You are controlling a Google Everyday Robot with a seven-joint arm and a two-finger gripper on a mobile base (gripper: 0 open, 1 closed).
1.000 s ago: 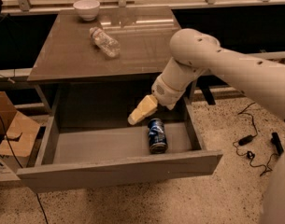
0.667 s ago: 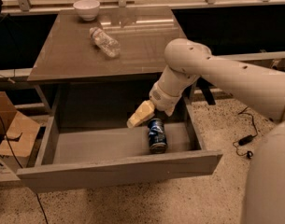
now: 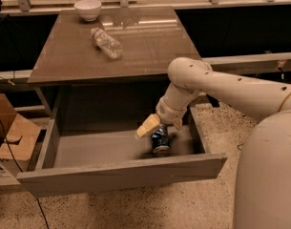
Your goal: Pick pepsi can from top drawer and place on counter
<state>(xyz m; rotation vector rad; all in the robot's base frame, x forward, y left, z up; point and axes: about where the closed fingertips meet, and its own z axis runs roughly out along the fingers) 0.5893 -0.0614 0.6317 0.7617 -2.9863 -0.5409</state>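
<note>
We see the robot's arm bent down into the open top drawer (image 3: 121, 175), its gripper (image 3: 158, 130) low over the right side of the drawer floor, right at the pepsi can (image 3: 161, 142). The can rests on that floor near the right wall, one silver end facing the drawer front. The gripper is open and does not have hold of it. On the counter (image 3: 150, 51) above lie a clear plastic bottle (image 3: 107, 43) and a white bowl (image 3: 88, 8).

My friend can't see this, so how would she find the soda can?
Find the big open top drawer under the counter. At its right end, just below the robot's gripper, is the pepsi can: small and blue with a silver end, unlike the clear bottle on the counter.
</note>
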